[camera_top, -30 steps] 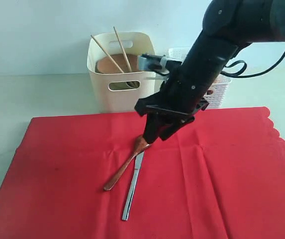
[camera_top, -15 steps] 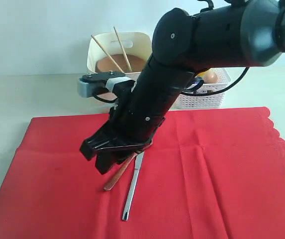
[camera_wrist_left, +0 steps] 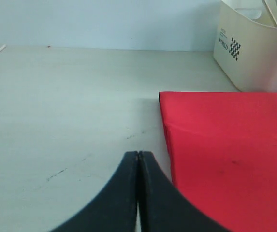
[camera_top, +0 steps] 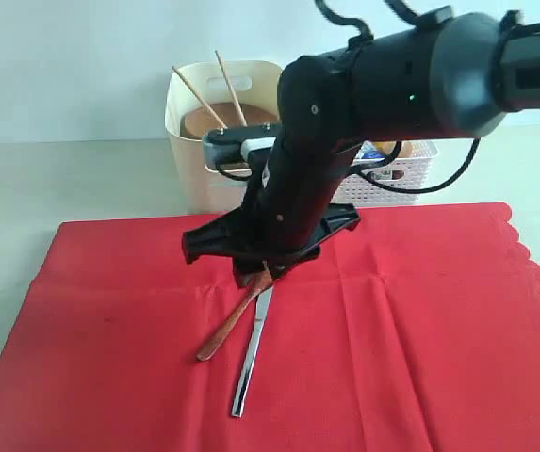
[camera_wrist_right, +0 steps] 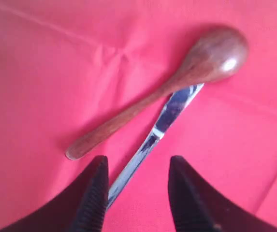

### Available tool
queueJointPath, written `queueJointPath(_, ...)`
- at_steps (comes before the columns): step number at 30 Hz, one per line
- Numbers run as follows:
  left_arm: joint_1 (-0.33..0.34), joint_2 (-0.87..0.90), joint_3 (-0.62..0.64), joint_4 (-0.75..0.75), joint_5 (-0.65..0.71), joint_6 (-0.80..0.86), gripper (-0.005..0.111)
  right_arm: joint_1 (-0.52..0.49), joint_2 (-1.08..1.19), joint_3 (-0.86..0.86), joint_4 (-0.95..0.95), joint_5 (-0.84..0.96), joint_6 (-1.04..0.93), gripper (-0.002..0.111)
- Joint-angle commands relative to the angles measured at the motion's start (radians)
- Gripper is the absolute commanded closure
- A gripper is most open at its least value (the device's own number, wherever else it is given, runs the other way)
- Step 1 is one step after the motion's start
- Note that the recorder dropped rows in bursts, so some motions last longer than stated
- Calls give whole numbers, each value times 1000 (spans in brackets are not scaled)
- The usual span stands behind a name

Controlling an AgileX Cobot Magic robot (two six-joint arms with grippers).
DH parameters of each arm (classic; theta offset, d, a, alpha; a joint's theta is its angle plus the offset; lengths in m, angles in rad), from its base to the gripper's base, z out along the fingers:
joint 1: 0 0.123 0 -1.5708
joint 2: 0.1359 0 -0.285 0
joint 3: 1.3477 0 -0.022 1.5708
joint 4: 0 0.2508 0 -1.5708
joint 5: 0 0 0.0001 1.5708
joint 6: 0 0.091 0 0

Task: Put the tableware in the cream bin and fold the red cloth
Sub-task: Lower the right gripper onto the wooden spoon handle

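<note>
The red cloth [camera_top: 420,330] lies spread on the table. On it lie a brown wooden spoon [camera_top: 227,330] and a silver table knife [camera_top: 251,363], meeting near the spoon's bowl. My right gripper [camera_wrist_right: 138,159] hangs open just above them. The knife [camera_wrist_right: 169,113] runs between its fingers, close to one of them, and the spoon [camera_wrist_right: 211,50] lies just beyond. In the exterior view the arm hides only the top of the right gripper [camera_top: 260,278]. The cream bin [camera_top: 189,160] behind the cloth holds chopsticks [camera_top: 199,94] and a brown plate [camera_top: 199,122]. My left gripper [camera_wrist_left: 138,153] is shut and empty, over bare table beside a corner of the cloth [camera_wrist_left: 225,145].
A white lattice basket [camera_top: 392,179] with food items stands to the right of the bin, behind the right arm. Pale table surface [camera_wrist_left: 70,96] stretches left of the cloth. The bin's side [camera_wrist_left: 254,53] shows past the cloth in the left wrist view.
The right arm swung left and low over the spoon's handle, then came back over the spoon's bowl with its wrist turned. Spoon and knife have not moved.
</note>
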Motion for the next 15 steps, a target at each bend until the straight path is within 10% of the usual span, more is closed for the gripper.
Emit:
queueJointPath(1, -1, -7, 3, 0, -13, 4, 107, 43, 84, -64, -29, 67, 63, 68)
queueJointPath(15, -1, -7, 3, 0, -13, 4, 107, 71, 296, -312, -93, 233, 293, 67)
